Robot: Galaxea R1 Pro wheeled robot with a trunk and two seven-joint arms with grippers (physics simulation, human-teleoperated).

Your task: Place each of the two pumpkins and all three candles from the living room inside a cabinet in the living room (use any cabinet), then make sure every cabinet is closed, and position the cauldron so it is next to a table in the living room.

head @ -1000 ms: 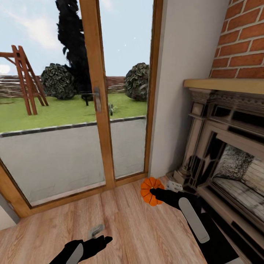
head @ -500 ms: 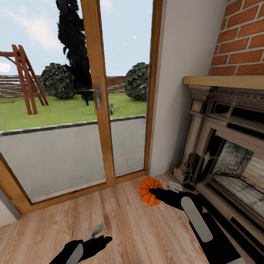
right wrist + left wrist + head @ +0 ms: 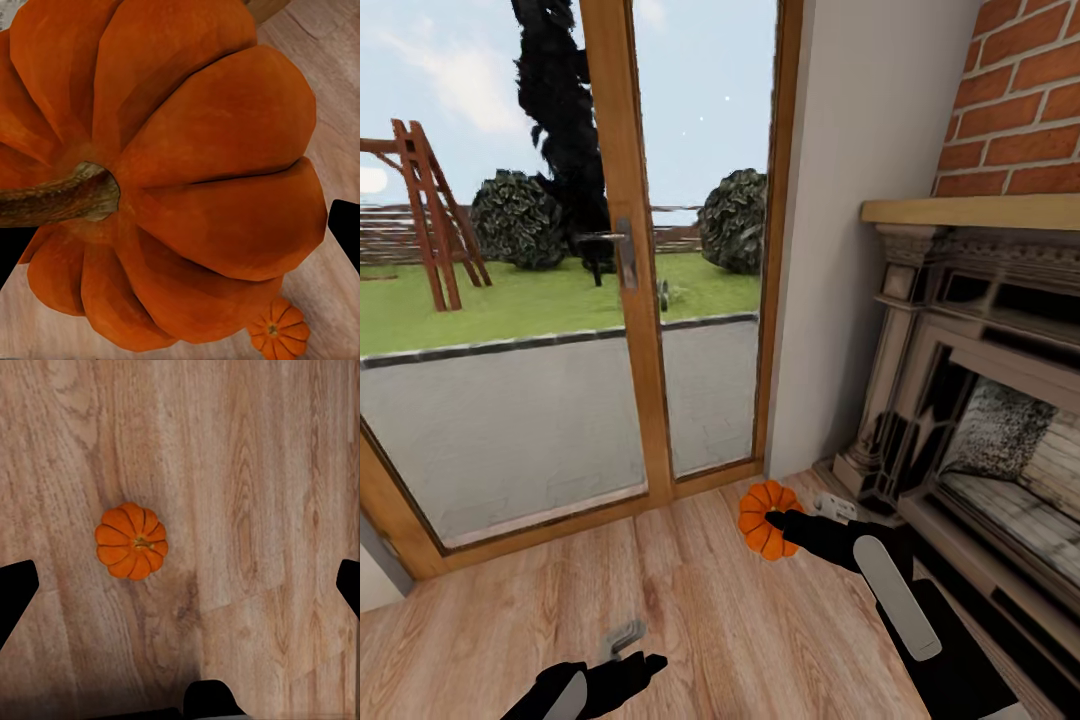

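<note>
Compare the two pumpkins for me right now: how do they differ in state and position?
The pumpkin in the right tool is held off the wooden floor, near the fireplace; the pumpkin on the floor lies free, under the open left tool.
The held one is tipped, its stem sideways in the right wrist view; the floor one sits upright, stem up.
Both are bright orange, ribbed and round.

both arms are matte black with smooth rounded shells, each carrying one long light-grey oval panel along the forearm. the right gripper (image 3: pixel 785 524) and left gripper (image 3: pixel 645 664) are plain black with short tapered fingers (image 3: pixel 13 592), without visible cables, screws or markings.
</note>
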